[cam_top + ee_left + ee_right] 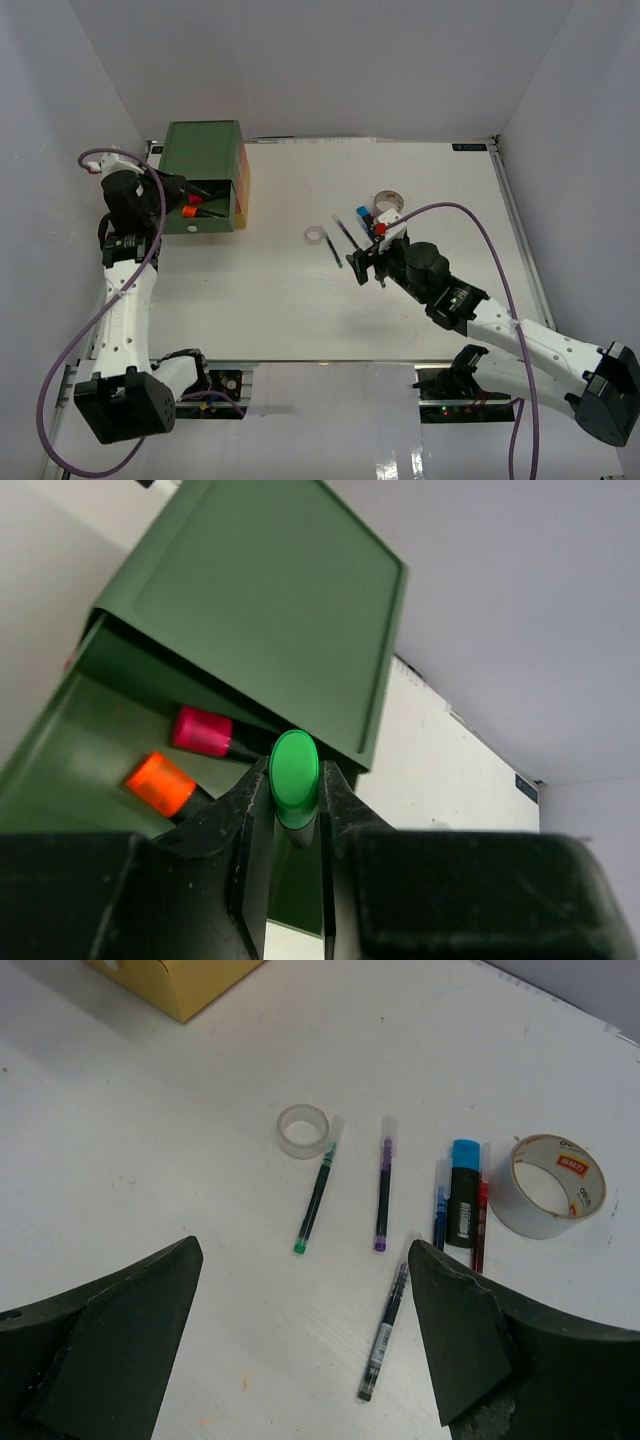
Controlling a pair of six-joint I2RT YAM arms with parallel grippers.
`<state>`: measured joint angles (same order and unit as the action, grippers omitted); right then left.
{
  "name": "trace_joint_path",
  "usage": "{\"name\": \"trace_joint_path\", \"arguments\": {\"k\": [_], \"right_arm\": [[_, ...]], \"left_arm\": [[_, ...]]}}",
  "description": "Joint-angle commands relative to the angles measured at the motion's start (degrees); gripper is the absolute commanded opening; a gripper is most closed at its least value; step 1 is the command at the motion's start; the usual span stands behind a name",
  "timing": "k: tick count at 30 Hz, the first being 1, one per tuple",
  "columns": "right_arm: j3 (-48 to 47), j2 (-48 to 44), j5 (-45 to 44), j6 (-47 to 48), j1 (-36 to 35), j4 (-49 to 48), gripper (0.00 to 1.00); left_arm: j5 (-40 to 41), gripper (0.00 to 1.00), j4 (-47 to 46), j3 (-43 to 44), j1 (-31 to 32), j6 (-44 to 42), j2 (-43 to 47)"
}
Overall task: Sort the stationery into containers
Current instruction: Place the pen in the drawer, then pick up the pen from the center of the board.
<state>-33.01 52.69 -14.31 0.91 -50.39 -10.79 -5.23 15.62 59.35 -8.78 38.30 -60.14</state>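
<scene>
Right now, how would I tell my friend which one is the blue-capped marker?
Find the big grey tape roll on the white table. Just left of it lies a row of thin pens, with the blue-capped marker among them. It is the only short, fat black one with a bright blue cap.

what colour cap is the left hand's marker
Green marker cap, clearest in the left wrist view.

the smooth green plastic drawer box [260,600] is looking matt, the small clear plastic tape ring [303,1131] is shining glossy, the white tabletop [150,1140] is looking faintly scuffed.
</scene>
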Motion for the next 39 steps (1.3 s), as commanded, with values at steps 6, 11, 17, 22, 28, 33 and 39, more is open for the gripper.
{"name": "trace_joint_path", "arguments": {"k": [6, 11, 17, 22, 28, 33, 39], "right_arm": [[-1.9, 3.0, -2.5, -2.0, 1.1, -0.1, 0.90], [-3.5, 6.0, -2.4, -2.7, 3.3, 1.6, 0.90], [-10.8, 12.5, 2.1, -6.3, 10.7, 7.8, 0.93], [-15.0, 20.7, 6.0, -6.3, 18.7, 8.9, 1.00], [-20.6, 31.6, 7.8, -2.1, 21.8, 8.9, 0.76], [-25.8, 40.6, 6.5, 1.4, 22.4, 8.9, 0.59], [-28.5, 47.5, 5.9, 3.0, 23.1, 8.9, 0.48]], "left_arm": [[-8.6, 0.48, -0.6, 0.5, -4.8, -0.7, -6.5], [-8.7, 0.77, -0.2, 2.0, -5.4, -1.4, -8.4], [-7.5, 0.98, 3.4, 6.1, -5.4, -5.0, -7.9], [-9.8, 0.98, 5.7, 7.7, -5.4, -9.1, -4.7], [-14.4, 0.98, 5.5, 6.0, 3.0, -15.1, -1.1], [-15.2, 0.98, 0.0, -0.9, 14.2, -22.1, 1.8], [-17.1, 0.98, -5.9, -8.3, 16.9, -24.9, 4.8]]}}
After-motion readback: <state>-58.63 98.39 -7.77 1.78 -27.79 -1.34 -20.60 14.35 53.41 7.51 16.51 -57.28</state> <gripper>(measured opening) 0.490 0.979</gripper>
